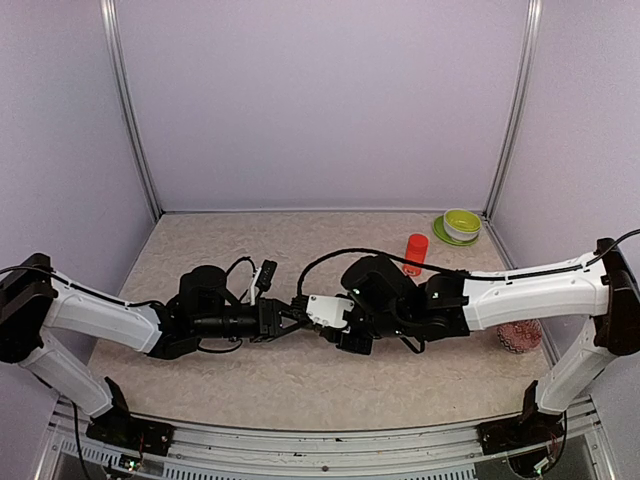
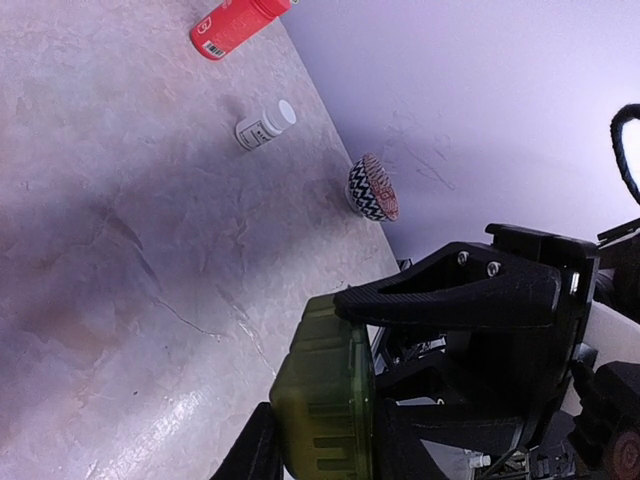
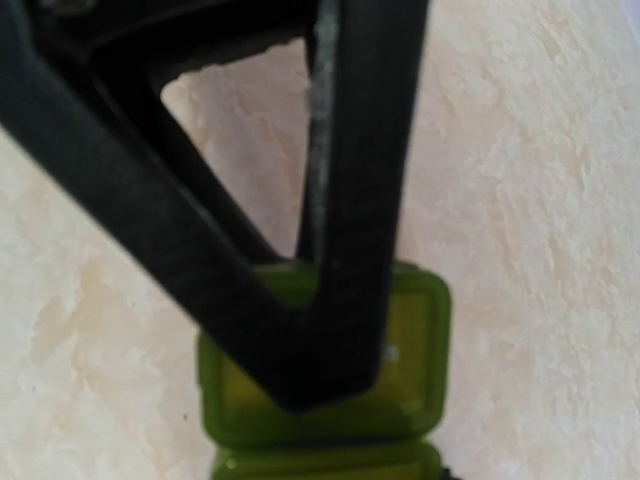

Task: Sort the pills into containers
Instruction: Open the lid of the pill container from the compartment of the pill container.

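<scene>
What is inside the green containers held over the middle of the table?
Nothing can be read: the containers show only cloudy green walls, and no pill can be made out. In the right wrist view, the right tool's finger covers most of the compartment in view.

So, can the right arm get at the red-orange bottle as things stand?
Probably yes, though not at once. The red-orange bottle stands upright on open table just behind the right arm, nothing between; but the right claw is busy at the green containers.
</scene>
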